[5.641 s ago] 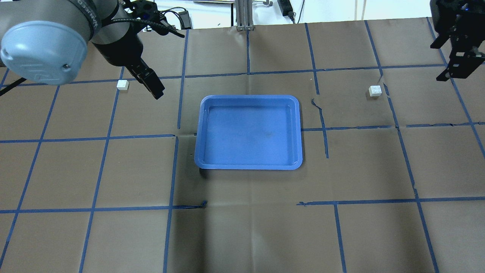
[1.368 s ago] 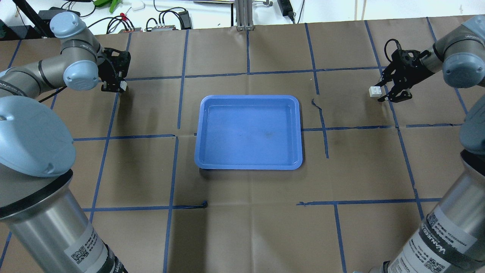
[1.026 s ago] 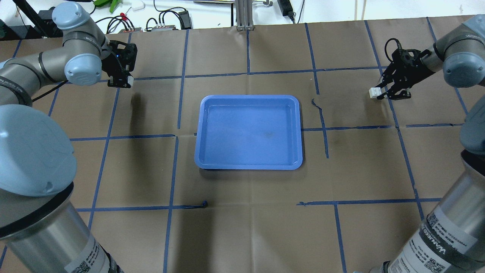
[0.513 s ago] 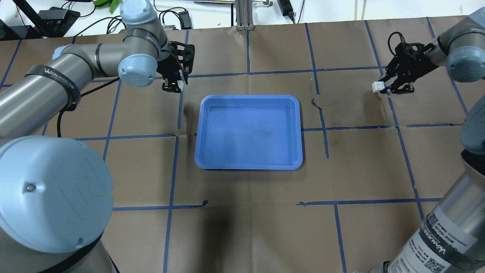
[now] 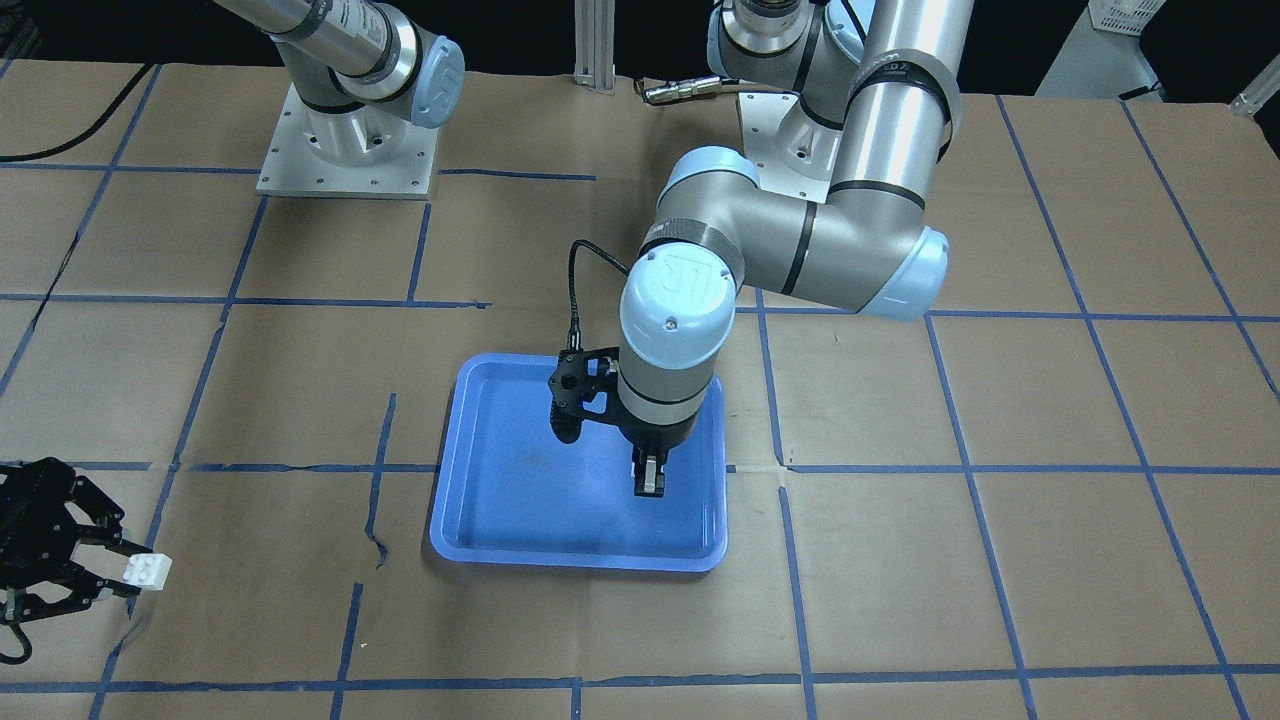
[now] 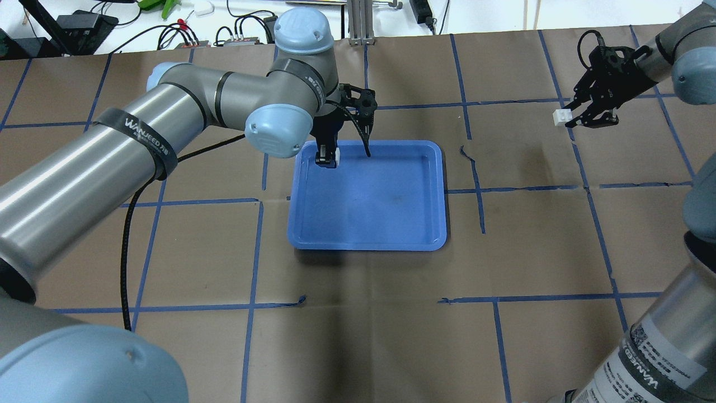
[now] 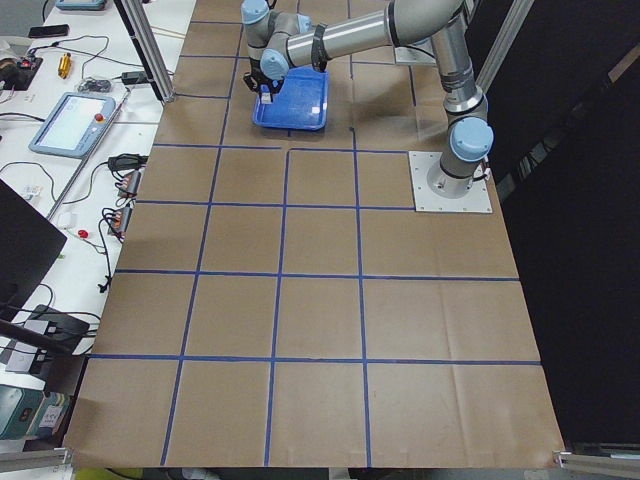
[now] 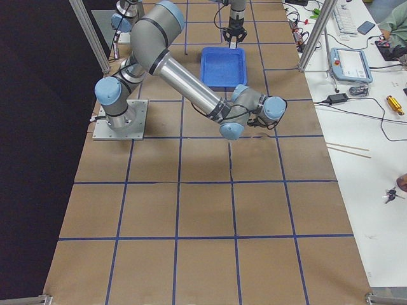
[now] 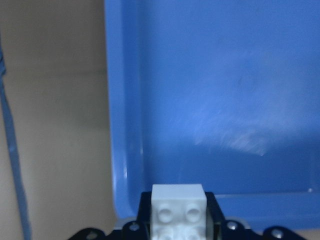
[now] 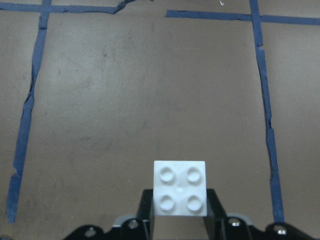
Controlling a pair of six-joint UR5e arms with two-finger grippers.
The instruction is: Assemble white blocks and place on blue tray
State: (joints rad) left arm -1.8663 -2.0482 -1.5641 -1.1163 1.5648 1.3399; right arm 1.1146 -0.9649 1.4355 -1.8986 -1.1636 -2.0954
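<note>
The blue tray (image 6: pixel 391 224) lies mid-table and also shows in the front view (image 5: pixel 520 510). My left gripper (image 6: pixel 329 160) is shut on a white block (image 6: pixel 331 158) and holds it over the tray's far left corner; the front view (image 5: pixel 650 480) shows it above the tray floor. In the left wrist view the block (image 9: pixel 178 210) sits between the jaws above the tray (image 9: pixel 215 100). My right gripper (image 6: pixel 566 116) is shut on the other white block (image 6: pixel 560 116), lifted off the paper at the far right. It shows stud side up in the right wrist view (image 10: pixel 180 195) and in the front view (image 5: pixel 147 571).
Brown paper with blue tape grid lines (image 6: pixel 481 207) covers the table. Cables and electronics (image 6: pixel 235 33) lie beyond the far edge. The left arm's elbow (image 6: pixel 277 126) hangs just left of the tray.
My left arm has swung right with its block, from the far left to over the tray's far left corner. My right gripper has lifted its block slightly up and away.
</note>
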